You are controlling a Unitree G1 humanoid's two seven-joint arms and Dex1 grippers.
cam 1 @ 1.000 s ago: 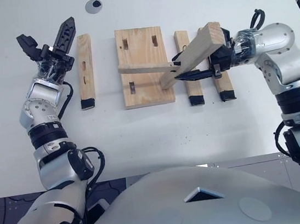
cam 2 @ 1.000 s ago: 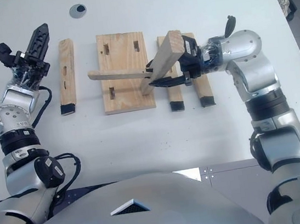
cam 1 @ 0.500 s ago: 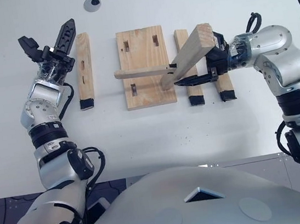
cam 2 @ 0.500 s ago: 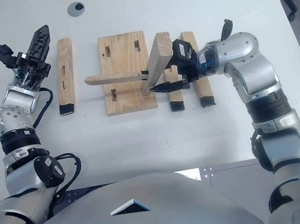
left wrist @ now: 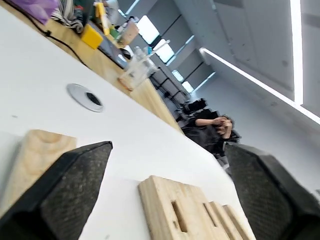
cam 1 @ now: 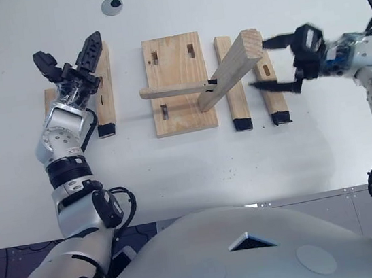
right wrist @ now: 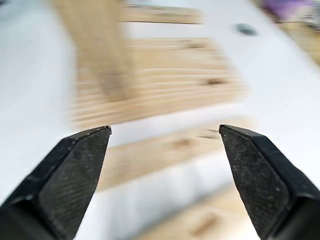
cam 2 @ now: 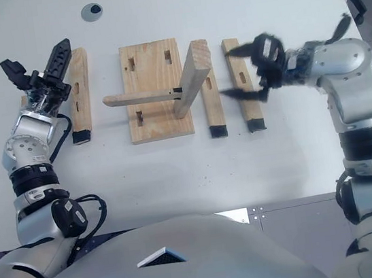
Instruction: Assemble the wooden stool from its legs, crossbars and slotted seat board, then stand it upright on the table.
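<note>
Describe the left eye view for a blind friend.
A wooden leg with a crossbar jutting out stands on the seat board, unheld. The right gripper hangs open beside it; the left gripper is open by another leg lying flat.

The seat board [cam 1: 177,78] is pale, straight-grained wood with dark slots. The legs [cam 1: 231,81] lying flat match it (each capped black at one end). The table [cam 1: 244,165] is plain white, its grommet [cam 1: 112,5] grey around black. The left gripper [cam 1: 67,46] and right gripper [cam 1: 258,65] are black, their pads [right wrist: 75,175] finely speckled
</note>
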